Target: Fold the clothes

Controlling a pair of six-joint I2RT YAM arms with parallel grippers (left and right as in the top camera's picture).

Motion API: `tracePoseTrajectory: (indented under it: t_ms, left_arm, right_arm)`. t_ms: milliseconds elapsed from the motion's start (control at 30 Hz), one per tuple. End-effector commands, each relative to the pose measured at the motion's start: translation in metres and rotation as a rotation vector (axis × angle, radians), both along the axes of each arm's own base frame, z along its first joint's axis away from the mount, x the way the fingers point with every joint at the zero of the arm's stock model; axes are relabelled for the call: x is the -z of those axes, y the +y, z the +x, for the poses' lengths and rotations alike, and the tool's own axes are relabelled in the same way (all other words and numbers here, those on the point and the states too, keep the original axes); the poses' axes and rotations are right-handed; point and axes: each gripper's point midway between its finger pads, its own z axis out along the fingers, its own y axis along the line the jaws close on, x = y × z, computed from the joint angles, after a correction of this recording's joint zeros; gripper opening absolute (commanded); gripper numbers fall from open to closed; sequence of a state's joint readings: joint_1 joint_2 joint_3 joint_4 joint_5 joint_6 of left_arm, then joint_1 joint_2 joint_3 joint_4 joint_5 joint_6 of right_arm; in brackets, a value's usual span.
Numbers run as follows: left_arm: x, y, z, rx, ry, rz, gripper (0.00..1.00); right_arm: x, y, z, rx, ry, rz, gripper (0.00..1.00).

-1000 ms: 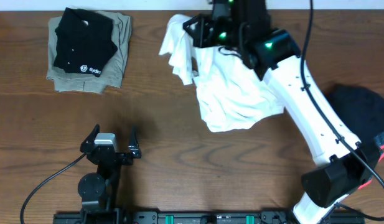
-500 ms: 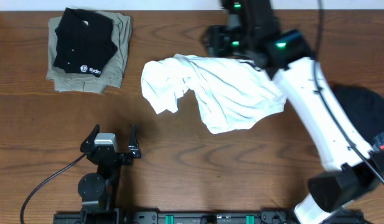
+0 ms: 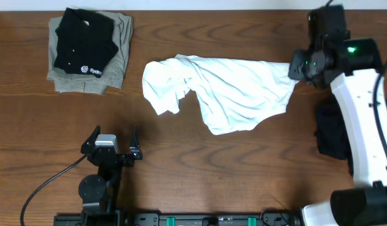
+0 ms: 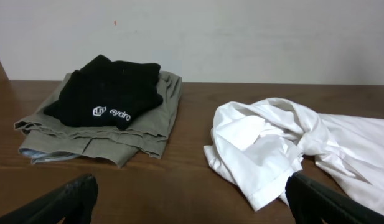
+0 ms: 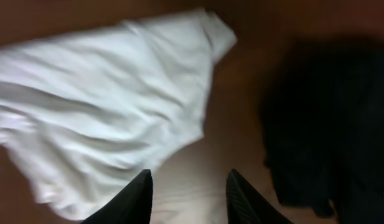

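Two arms: left gripper (image 3: pixel 112 143) sits at table's (image 3: pixel 30 125) near edge, aimed level, jaws spread wide. Right gripper (image 5: pixel 188 186) hangs over table's far right, pointing down, jaws parted, empty. Shirt (image 3: pixel 234 91) lies crumpled mid-table.

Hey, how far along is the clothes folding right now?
Done: a black shirt lies folded on a folded khaki garment at the far left corner. In hand: nothing is gripped; the white T-shirt lies spread out and wrinkled, the right pincer open just off its edge, the left pincer open and well away. Left: every fold of the T-shirt, and perhaps the dark cloth by the right arm.
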State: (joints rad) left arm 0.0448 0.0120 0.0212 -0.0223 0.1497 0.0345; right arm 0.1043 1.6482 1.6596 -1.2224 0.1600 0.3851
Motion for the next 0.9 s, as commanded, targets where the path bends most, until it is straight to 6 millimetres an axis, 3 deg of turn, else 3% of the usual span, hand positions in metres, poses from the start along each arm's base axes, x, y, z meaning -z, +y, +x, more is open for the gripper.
tracePoseTrajectory:
  t_ms: [0,167,300,367,633,867]
  left_arm:
    - [0.016,-0.002,-0.001,0.012,0.048,0.013,0.98]
    - [0.016,-0.002,-0.001,0.012,0.048,0.013,0.98]
    - [0.016,-0.002,-0.001,0.012,0.048,0.013,0.98]
    - [0.016,-0.002,-0.001,0.012,0.048,0.013,0.98]
    - [0.016,-0.001,-0.001,0.012,0.048,0.013,0.98]
    - [0.016,-0.002,-0.001,0.012,0.048,0.013,0.98]
  right_arm:
    - [0.041,-0.017,-0.008,0.041,0.087,-0.027,0.37]
    - [0.078,-0.046,-0.012,0.12,0.104,-0.025,0.29]
    - [0.1,-0.076,-0.015,0.205,0.095,-0.016,0.13]
    - [0.112,-0.082,-0.016,0.18,0.091,0.005,0.06]
    - [0.149,-0.074,-0.017,0.074,0.089,0.082,0.04]
    - [0.18,-0.095,-0.033,0.142,0.202,-0.027,0.06]
